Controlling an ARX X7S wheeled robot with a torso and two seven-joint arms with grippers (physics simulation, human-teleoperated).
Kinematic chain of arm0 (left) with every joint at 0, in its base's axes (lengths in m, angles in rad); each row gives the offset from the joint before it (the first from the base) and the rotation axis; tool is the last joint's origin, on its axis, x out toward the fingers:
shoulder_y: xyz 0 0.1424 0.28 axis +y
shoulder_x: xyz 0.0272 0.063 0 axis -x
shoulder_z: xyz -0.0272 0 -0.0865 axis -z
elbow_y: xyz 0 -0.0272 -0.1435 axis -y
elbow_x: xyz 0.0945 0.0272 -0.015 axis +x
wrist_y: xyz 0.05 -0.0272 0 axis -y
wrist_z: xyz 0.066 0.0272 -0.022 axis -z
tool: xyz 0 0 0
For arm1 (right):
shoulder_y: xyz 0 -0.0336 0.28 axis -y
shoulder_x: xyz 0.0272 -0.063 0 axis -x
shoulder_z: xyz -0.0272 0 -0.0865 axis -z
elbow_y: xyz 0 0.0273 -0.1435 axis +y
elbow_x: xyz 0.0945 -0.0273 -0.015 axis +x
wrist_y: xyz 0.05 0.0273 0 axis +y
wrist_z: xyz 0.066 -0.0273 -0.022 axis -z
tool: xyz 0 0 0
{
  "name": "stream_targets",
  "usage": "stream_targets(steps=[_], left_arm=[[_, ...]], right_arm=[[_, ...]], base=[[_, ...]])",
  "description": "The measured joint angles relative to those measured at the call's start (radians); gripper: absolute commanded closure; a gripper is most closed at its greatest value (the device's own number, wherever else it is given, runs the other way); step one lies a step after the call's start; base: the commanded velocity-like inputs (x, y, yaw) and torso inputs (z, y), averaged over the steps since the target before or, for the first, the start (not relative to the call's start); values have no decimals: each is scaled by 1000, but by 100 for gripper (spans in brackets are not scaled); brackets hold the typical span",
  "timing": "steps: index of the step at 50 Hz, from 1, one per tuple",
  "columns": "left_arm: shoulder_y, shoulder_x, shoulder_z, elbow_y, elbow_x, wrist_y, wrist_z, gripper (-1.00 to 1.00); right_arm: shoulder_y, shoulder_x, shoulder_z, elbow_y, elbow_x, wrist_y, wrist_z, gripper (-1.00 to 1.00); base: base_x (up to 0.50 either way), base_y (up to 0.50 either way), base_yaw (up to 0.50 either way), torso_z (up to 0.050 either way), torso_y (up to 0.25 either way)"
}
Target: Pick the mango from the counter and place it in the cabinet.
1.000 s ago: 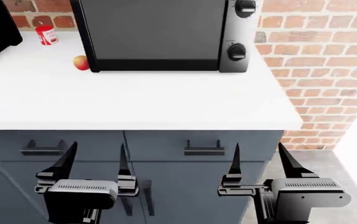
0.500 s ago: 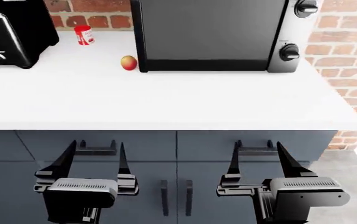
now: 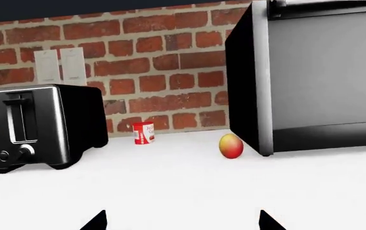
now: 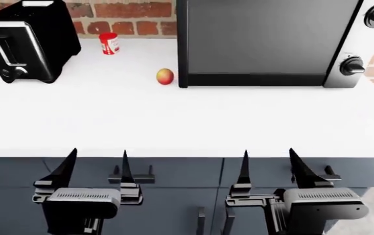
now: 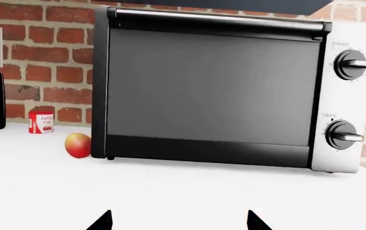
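Mango [image 4: 165, 76] lies on counter [image 4: 174, 122], well beyond both spread, empty grippers [image 4: 99, 166].

One mango [image 4: 165, 76], one red can [image 4: 109, 43], one toaster [image 4: 27, 41], one toaster oven [image 4: 278, 41], two grippers.

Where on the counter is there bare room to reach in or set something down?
The counter is bare across its whole front strip, between its near edge and the toaster, mango and oven. Crowded: the back, where the red can and mango sit between toaster and oven.
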Motion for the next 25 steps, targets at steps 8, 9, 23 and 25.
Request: stream_targets(steps=[8,9,23,25], left_arm=[[7,-8,-2,16,-2,22,-9,-100],[8,-9,-2,18,-2,24,-10,-100],[15,-23,3,55,-9,24,-19,-100],[15,-24,4,54,-11,24,-19,-100]], right_arm=[[-6,10,-6,-23,4,-3,8,-100],[-7,11,-7,-26,5,-3,9,-100],[-9,24,-17,-40,13,-5,20,-100],[-8,25,-19,-39,13,-4,21,-100]], base=[[316,0,0,0,0],[309,0,0,0,0],[306,0,0,0,0],[244,0,0,0,0]])
